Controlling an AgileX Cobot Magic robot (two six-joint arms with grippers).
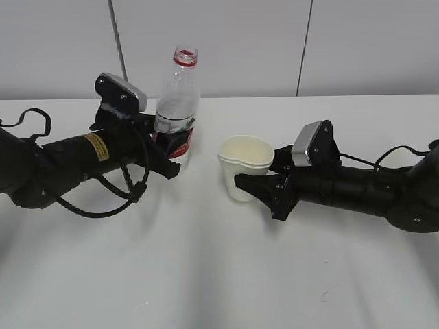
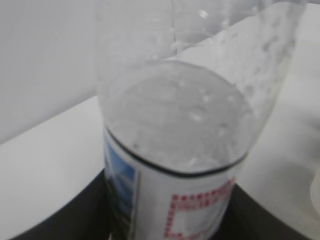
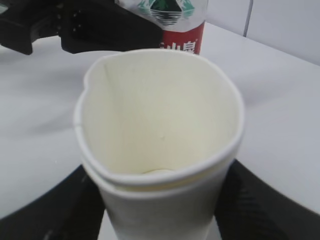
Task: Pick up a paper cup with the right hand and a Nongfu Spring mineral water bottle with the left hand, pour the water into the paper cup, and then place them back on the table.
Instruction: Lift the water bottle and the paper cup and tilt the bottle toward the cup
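White table (image 1: 206,274): your left hand (image 1: 168,159) clamps the upright bottle (image 1: 177,103); your right hand (image 1: 264,186) squeezes the cup (image 1: 243,164), just right of it.

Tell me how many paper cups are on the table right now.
1. The paper cup stands right of the water bottle, near the table's middle, squeezed out of round between the right tool's fingers. None other shows.

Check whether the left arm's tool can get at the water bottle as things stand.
Yes, it looks so. The left tool is already closed around the water bottle at its label, nothing between them. The paper cup, squeezed in the right tool, stands apart on the table.
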